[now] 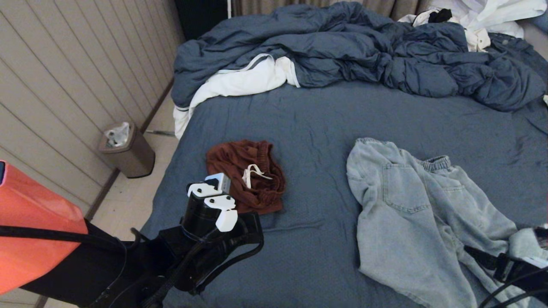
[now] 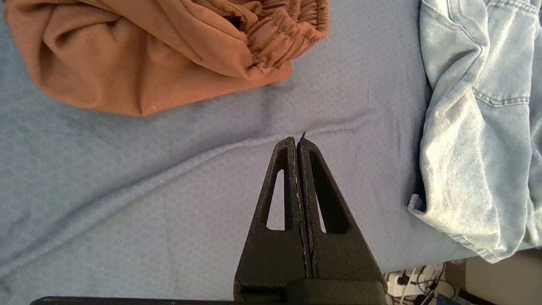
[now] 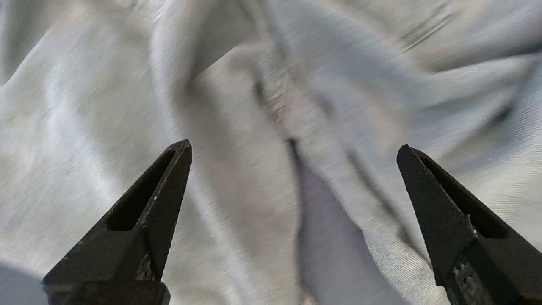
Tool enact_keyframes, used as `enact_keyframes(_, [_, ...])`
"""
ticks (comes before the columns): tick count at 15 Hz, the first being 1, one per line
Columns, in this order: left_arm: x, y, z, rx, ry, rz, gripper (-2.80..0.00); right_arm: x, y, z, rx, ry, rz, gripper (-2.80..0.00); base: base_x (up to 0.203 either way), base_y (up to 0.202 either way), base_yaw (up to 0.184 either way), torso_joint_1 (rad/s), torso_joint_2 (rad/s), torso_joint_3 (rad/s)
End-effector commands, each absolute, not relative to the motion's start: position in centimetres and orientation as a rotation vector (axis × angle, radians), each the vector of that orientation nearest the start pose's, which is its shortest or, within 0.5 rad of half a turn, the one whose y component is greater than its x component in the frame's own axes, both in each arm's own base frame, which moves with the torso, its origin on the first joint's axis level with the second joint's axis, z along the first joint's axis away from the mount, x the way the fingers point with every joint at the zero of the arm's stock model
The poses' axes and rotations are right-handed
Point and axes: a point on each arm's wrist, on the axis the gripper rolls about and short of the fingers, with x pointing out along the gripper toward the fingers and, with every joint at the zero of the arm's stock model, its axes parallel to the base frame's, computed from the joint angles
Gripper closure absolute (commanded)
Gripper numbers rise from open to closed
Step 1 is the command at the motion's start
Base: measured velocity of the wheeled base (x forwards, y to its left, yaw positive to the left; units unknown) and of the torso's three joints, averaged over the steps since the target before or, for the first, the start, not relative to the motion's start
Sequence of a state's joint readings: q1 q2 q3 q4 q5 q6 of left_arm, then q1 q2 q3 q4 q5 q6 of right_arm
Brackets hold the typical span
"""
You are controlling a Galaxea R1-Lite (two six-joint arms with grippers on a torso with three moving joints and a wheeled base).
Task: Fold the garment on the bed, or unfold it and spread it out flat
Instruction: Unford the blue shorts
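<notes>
At the far left, off the bed, a small bin (image 1: 128,149) is seen on the floor by the wall. The left gripper (image 2: 297,142) is held over bare sheet at the near left of the bed (image 1: 317,115), its fingers pressed together with nothing between them; this arm is judged to be idle. Just beyond it a pair of rust-brown shorts (image 1: 246,175) lies bunched up, with a white drawstring showing. To the right, well apart from these, light denim shorts (image 1: 419,214) are spread loosely and rumpled on the sheet, the waistband toward the far side. At the near right edge the right gripper (image 3: 294,148) is poised directly above folds of the denim, its fingers spread wide and nothing held. A rumpled blue duvet (image 1: 364,47) is piled across the far side. The step in hand is judged to be the approach for a grasp on the denim shorts. Next, the open fingers would need to be lowered onto one fold or hem and closed on a single layer, so that the sheet beneath is not pinched as well.
</notes>
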State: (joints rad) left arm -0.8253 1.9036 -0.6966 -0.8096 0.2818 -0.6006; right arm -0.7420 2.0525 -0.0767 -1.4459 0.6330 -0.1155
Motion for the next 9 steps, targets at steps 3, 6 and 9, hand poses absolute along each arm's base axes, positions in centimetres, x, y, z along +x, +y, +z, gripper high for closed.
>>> enact_keyframes(3, [22.6, -23.5, 11.5, -0.388, 0.471, -0.417, 0.0, 19.3, -16.6, 5.6, 0.224, 0.401, -0.152, -2.8, 0.0, 0.0, 0.0, 0.0, 0.0, 0.0])
enact_keyframes(6, [23.5, -24.2, 13.9, -0.404, 0.447, -0.425, 0.0, 21.1, -18.4, 8.2, 0.399, 0.593, -0.168, 0.0, 0.0, 0.0, 0.0, 0.0, 0.0, 0.0])
enact_keyframes(9, [24.6, -26.0, 17.2, -0.409, 0.466, -0.478, 0.0, 22.2, -20.0, 11.0, 0.471, 0.745, -0.19, 0.0, 0.0, 0.0, 0.0, 0.0, 0.0, 0.0])
